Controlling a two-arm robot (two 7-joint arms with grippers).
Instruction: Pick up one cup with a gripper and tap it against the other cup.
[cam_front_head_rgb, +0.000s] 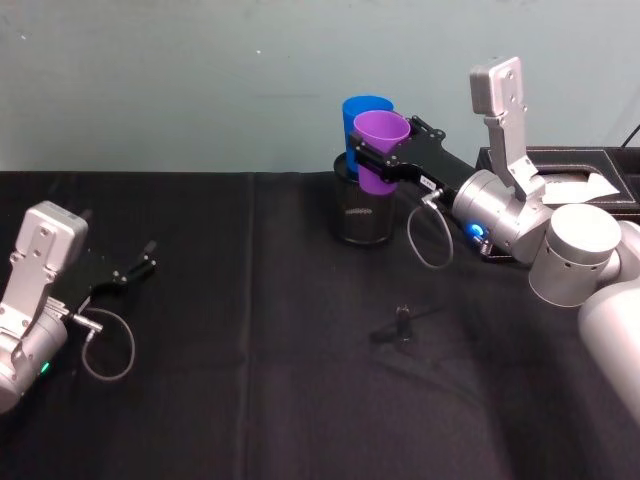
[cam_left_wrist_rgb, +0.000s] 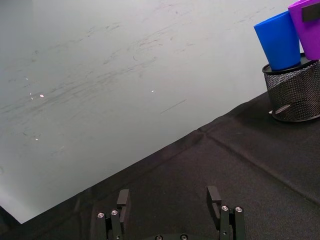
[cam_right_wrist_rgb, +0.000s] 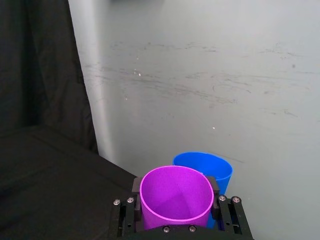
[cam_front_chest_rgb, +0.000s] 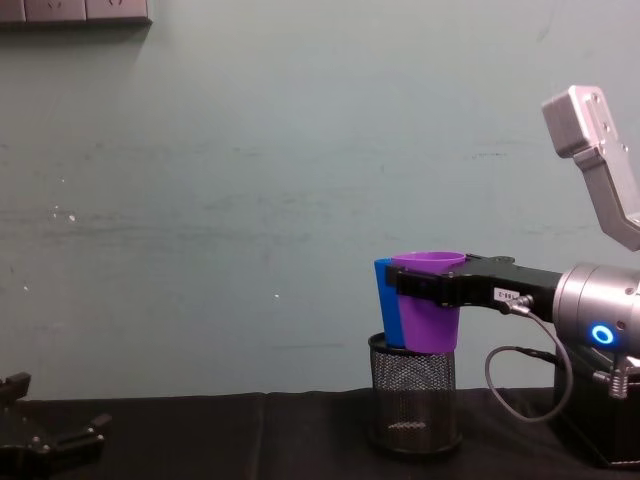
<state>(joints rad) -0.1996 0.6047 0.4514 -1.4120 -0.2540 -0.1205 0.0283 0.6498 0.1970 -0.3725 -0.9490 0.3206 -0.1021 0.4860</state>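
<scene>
Right gripper (cam_front_head_rgb: 390, 148) – clamped on the purple cup (cam_front_head_rgb: 382, 150), one flat jaw on each side of the cup wall just below the rim. The right wrist view shows the same grip: right gripper (cam_right_wrist_rgb: 175, 192), with the jaws bracketing the purple cup (cam_right_wrist_rgb: 175, 200) at its 9 and 3 o'clock. The cup is upright, mouth up, and held off the black cloth (cam_front_head_rgb: 250, 380).

The silver arm reaches in from about 4 o'clock in the head view, blue ring light lit.

The blue cup (cam_front_head_rgb: 360, 108) stands upright in the mesh pen holder (cam_front_head_rgb: 365, 215), at the far middle of the table, roughly 12 o'clock from the robot. The purple cup sits at the blue cup's 5 o'clock, close against it. In the chest view the purple cup (cam_front_chest_rgb: 428, 310) overlaps the blue cup (cam_front_chest_rgb: 383, 300), its base at about the level of the holder's rim (cam_front_chest_rgb: 412, 345). Actual contact between the two walls – cannot tell.

The left gripper (cam_front_head_rgb: 148, 256) is at about 8 o'clock, low over the cloth and well apart from the cups. Its fingers stand apart with nothing between them, as the left wrist view shows (cam_left_wrist_rgb: 168, 200).

A small dark item (cam_front_head_rgb: 402, 322) lies on the cloth at the holder's 6 o'clock.
</scene>
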